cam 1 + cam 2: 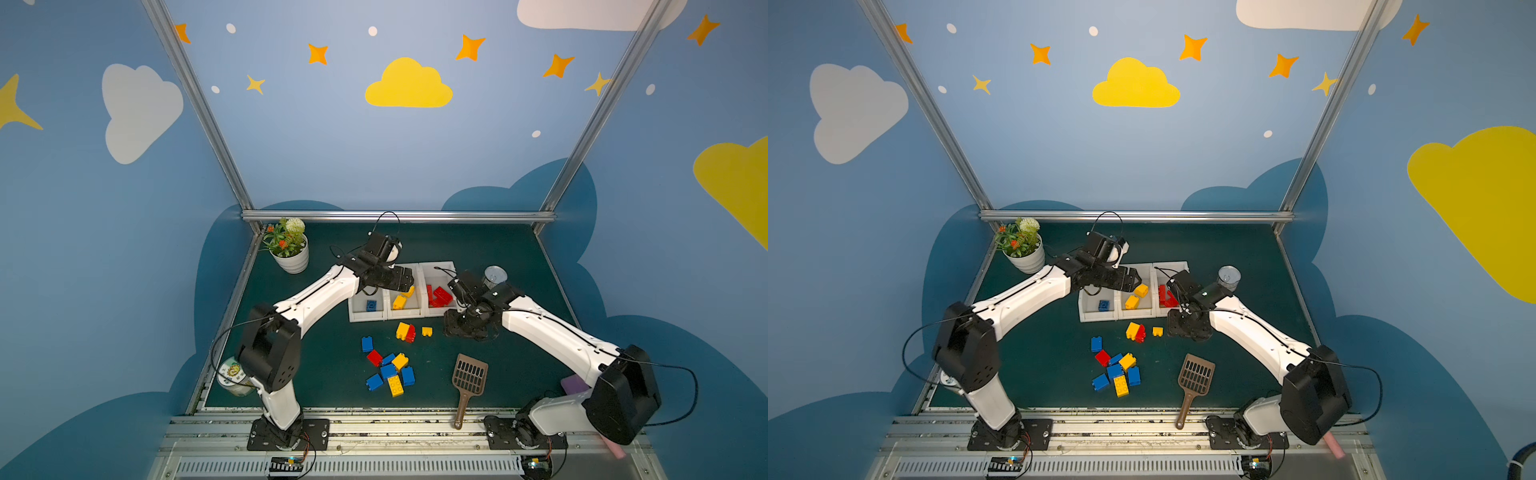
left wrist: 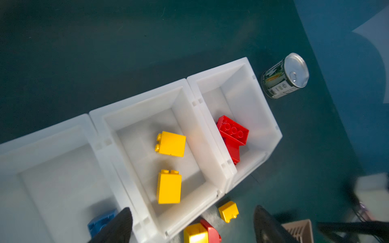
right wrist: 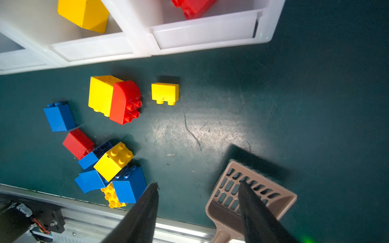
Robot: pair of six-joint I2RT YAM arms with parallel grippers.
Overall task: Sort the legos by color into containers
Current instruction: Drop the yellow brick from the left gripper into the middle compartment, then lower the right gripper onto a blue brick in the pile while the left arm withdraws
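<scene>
Three white containers stand in a row: the left one (image 1: 365,319) holds a blue lego (image 1: 371,305), the middle one (image 2: 136,101) two yellow legos (image 2: 171,144), the right one (image 2: 221,69) red legos (image 2: 232,130). My left gripper (image 1: 405,280) hovers over the middle container, open and empty (image 2: 192,214). My right gripper (image 1: 465,328) points down at the mat just in front of the right container, open with nothing between its fingers (image 3: 197,185). Loose legos lie on the mat: a yellow and red pair (image 3: 114,98), a small yellow one (image 3: 165,92), and a mixed pile (image 1: 390,372).
A brown slotted scoop (image 1: 468,380) lies at the front right, close under my right gripper. A tin can (image 1: 494,276) stands to the right of the right container. A flower pot (image 1: 291,249) sits at the back left, and a round tub (image 1: 232,376) by the left arm's base.
</scene>
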